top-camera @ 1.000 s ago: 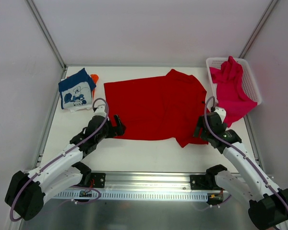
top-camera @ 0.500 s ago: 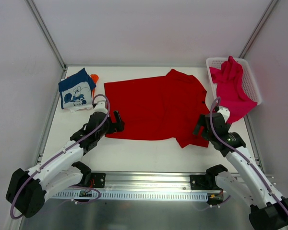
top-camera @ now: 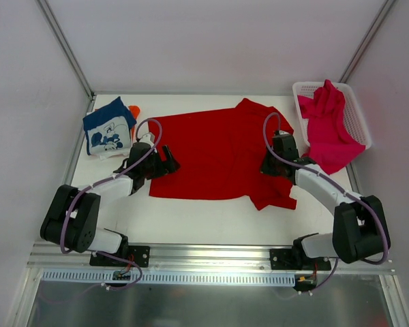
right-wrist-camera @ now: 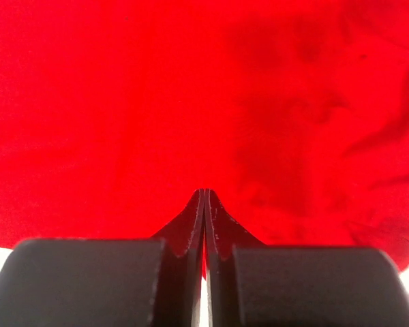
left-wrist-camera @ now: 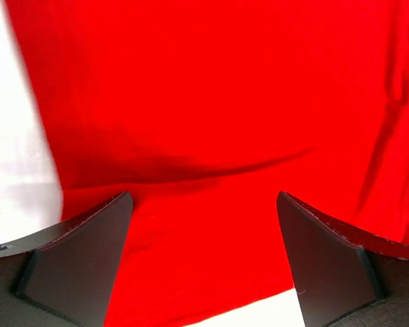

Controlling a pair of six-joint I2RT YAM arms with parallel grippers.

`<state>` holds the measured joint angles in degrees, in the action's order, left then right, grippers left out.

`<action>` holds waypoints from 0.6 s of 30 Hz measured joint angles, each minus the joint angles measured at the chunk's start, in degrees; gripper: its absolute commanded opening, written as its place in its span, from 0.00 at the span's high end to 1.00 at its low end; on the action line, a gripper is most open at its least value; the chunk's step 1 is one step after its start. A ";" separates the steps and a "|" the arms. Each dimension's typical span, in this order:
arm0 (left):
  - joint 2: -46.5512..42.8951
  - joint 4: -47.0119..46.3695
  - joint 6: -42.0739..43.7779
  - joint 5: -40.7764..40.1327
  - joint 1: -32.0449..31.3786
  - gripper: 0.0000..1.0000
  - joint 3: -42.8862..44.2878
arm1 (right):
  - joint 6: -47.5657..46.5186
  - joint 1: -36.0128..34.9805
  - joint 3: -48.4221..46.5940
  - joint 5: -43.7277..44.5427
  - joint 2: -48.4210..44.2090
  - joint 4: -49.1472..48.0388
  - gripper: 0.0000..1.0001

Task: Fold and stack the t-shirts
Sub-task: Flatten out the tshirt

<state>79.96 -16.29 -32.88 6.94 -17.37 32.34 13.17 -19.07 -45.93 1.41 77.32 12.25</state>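
The bright red t-shirt (top-camera: pixel 218 153) lies spread flat across the middle of the table. My left gripper (top-camera: pixel 169 163) hovers over its left hem, and in the left wrist view its jaws (left-wrist-camera: pixel 203 197) stand wide open above the red cloth (left-wrist-camera: pixel 211 102) with nothing between them. My right gripper (top-camera: pixel 267 167) rests over the shirt's right side. The right wrist view shows its fingers (right-wrist-camera: pixel 203 192) pressed together above the red cloth (right-wrist-camera: pixel 157 88), and no cloth is visibly pinched. A folded navy t-shirt (top-camera: pixel 108 129) lies at the back left on an orange one (top-camera: pixel 133 110).
A white mesh basket (top-camera: pixel 356 112) stands at the back right, with the magenta-pink t-shirt (top-camera: pixel 329 129) draped in it and over its front edge. Bare white table (top-camera: pixel 204 218) runs between the red shirt and the arm bases.
Both arms have reached forward over the red shirt. The right gripper moved toward the back left and shut. The left gripper stayed open.
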 measured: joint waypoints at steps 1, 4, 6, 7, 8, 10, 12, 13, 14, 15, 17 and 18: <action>0.09 -0.31 0.00 0.57 0.00 0.12 0.00 | 0.04 0.09 0.07 -0.63 0.46 -0.35 1.00; 0.09 -1.53 0.04 1.62 -0.04 0.11 0.02 | 0.37 0.22 1.53 -1.27 0.20 -1.92 1.00; 0.07 -1.55 0.07 1.62 -0.02 0.11 0.02 | 1.03 0.28 4.02 -1.46 -1.20 -3.08 1.00; 0.07 -1.57 0.07 1.62 0.13 0.11 0.02 | 1.46 0.31 5.77 -1.44 -2.51 -3.06 1.00; 0.07 -1.55 0.09 1.62 0.17 0.11 0.02 | 1.97 0.33 7.69 -1.46 -4.17 -2.91 1.00; 0.07 -1.53 0.11 1.60 0.20 0.11 0.02 | 2.99 0.35 11.17 -1.25 -8.00 -1.60 1.00; 0.04 -1.51 0.11 1.60 0.20 0.11 0.02 | 3.98 0.35 13.57 -0.59 -11.50 -0.48 1.00; 0.04 -1.51 0.11 1.57 0.20 0.11 0.02 | 4.63 0.35 14.84 -0.15 -13.79 0.48 1.00; 0.04 -1.51 0.11 1.60 0.20 0.11 0.02 | 5.14 0.35 15.93 0.17 -15.93 1.36 1.00; 0.02 -1.49 0.11 1.60 0.20 0.11 0.02 | 5.68 0.33 17.09 0.48 -18.08 1.95 1.00; -0.11 -1.46 0.11 1.60 0.20 0.10 0.02 | 6.67 0.33 19.26 0.96 -21.90 3.45 1.00; -0.24 -1.46 0.09 1.60 0.20 0.11 0.02 | 7.13 0.26 20.44 0.96 -23.47 3.65 1.00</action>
<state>79.72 -17.76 -32.80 8.54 -17.17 32.36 20.29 -18.81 -25.50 2.37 53.84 15.90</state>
